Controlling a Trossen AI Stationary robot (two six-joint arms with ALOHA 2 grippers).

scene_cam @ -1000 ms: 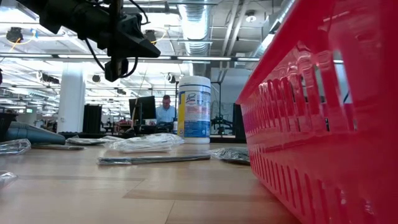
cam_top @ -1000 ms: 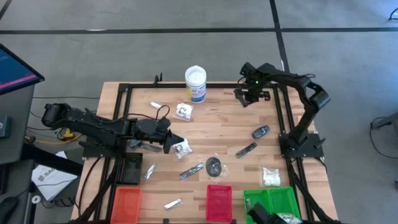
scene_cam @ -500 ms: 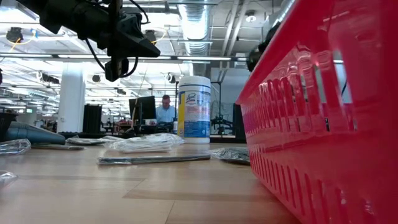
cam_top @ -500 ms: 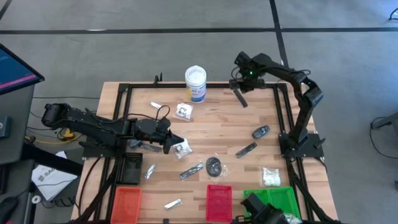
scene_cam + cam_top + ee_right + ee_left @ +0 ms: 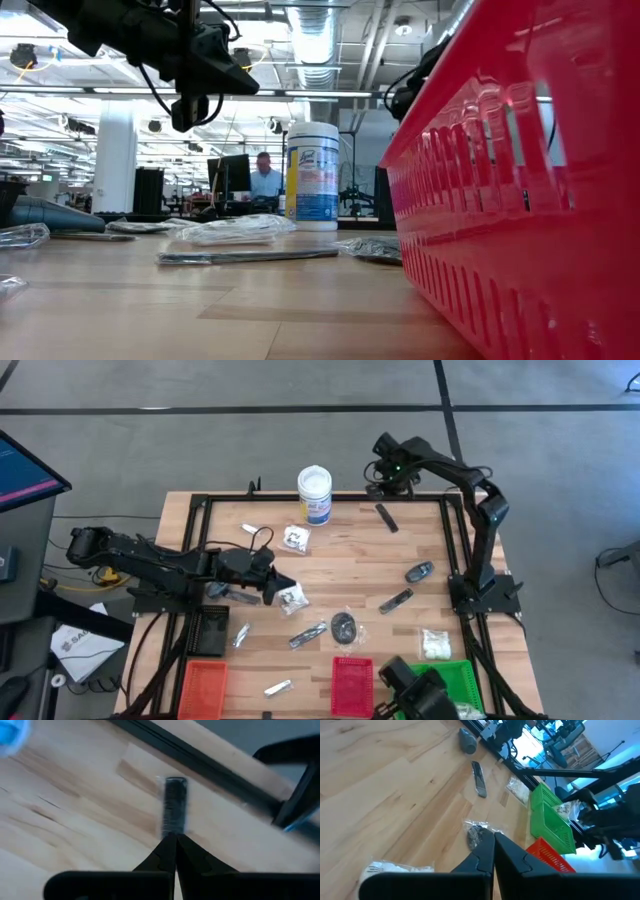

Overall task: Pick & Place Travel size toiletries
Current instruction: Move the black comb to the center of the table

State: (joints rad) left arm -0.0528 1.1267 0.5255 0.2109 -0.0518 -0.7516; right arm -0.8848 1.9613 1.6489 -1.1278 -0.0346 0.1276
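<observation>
While closed, R gripper (image 5: pixel 174 839) hovers just beside black stick (image 5: pixel 175 805).

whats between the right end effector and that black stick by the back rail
Only bare wood: in the right wrist view the shut right end effector points at the black stick.

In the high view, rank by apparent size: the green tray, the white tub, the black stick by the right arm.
1. green tray, though an arm hides part of it
2. white tub
3. black stick, plainly the smallest
</observation>
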